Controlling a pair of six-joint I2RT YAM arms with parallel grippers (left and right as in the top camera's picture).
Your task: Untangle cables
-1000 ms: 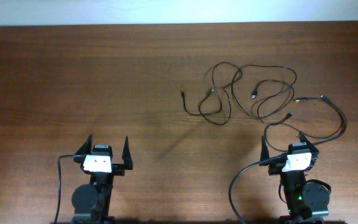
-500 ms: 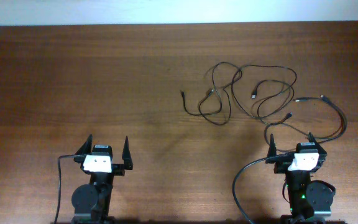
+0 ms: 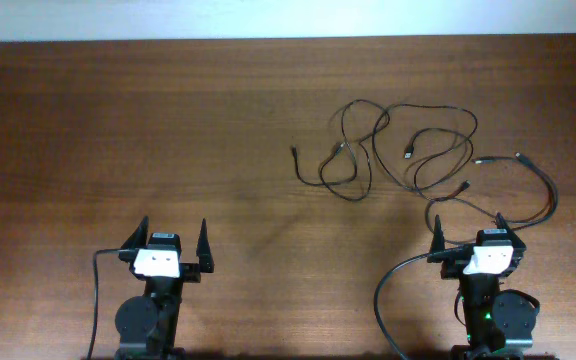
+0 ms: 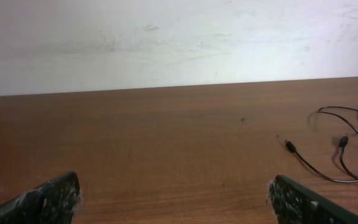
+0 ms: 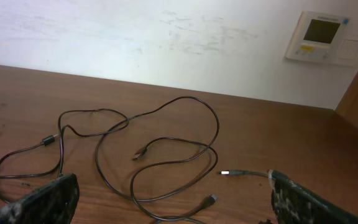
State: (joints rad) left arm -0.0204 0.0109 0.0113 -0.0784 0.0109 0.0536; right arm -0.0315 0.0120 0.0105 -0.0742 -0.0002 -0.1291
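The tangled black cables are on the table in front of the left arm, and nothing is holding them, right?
Not quite. The cables lie on the table in front of the right arm, not the left, as the overhead view shows. Nothing is holding them.

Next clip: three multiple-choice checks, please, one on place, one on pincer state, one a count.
1. The thin black flexible cables lie on the brown wooden table's: A) right half; B) left half; C) far-left corner.
2. The left pincer and right pincer are: A) both shut; B) one shut; C) both open, empty.
3. Pincers seen from overhead: A) one; B) two; C) three.
Key: A, the tangle lies ahead of the right pincer; C, fingers spread, nothing between; B, one pair each side.
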